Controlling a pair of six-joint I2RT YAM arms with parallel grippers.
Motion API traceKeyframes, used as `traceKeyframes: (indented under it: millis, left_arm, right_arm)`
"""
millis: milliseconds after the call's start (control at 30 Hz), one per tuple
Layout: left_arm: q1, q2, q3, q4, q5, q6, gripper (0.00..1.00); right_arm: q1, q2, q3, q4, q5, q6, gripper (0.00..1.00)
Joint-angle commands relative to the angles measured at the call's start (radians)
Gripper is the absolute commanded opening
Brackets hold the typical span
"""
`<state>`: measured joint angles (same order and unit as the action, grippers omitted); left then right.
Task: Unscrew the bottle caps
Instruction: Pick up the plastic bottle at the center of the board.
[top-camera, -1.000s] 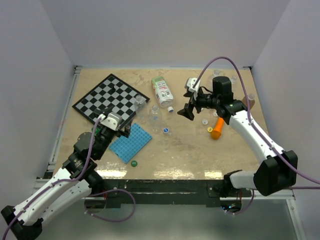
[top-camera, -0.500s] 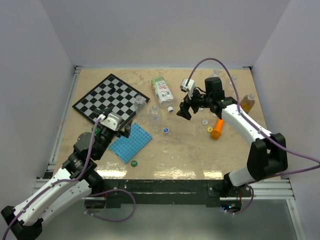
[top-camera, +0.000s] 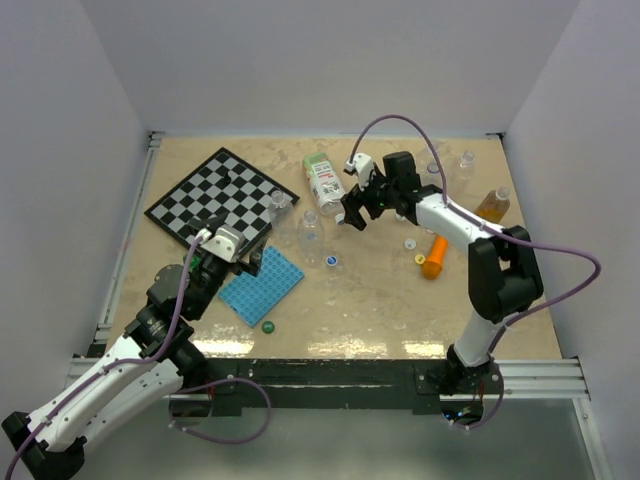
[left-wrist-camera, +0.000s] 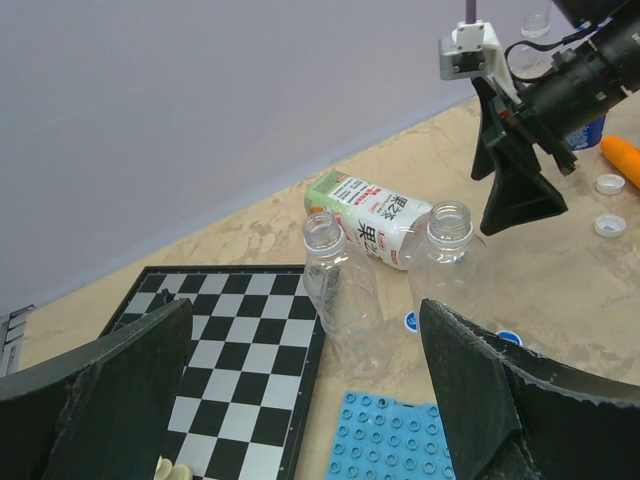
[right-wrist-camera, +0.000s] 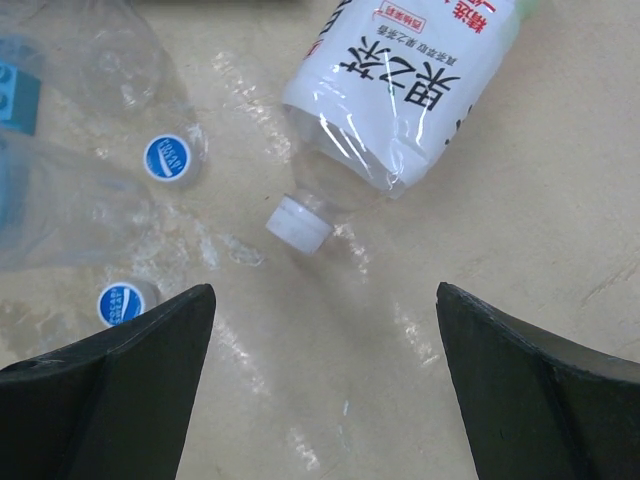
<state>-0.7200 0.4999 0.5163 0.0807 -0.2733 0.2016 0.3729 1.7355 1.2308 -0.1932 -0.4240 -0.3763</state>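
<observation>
R fingers wide, white cap ahead

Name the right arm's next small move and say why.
Probably lower the open right tool onto the white round plastic screw cap and close: that cap is still on the labelled plastic bottle lying on its side below it.

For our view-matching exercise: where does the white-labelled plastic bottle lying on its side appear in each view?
Top external: white-labelled plastic bottle at centre back.
Left wrist: bottle mid-frame.
Right wrist: bottle top right.
Shared landmark: blue studded plastic plate.
</observation>
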Motion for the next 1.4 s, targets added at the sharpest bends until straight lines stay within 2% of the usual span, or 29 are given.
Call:
traceKeyframes:
  millis: [0, 167, 867, 1367]
  left_arm:
    - [0.004, -0.004, 0.031, 0.022, 0.008, 0.005, 1.0]
    - [0.005, -0.004, 0.031, 0.025, 0.002, 0.009, 1.0]
    - [0.011, -0.003, 0.03, 0.025, 0.009, 0.009, 1.0]
    - [0.013, -0.001, 0.03, 0.027, 0.013, 0.01, 1.0]
  right_arm:
    - [0.029, 0.097, 0.102, 0.052, 0.083, 0.1, 0.96]
    - [0.064, 0.148, 0.114, 0.057, 0.094, 0.12, 0.96]
    - [0.064, 0.167, 0.095, 0.129, 0.205, 0.227, 0.95]
    - [0.066, 0.173, 0.09, 0.146, 0.212, 0.261, 0.95]
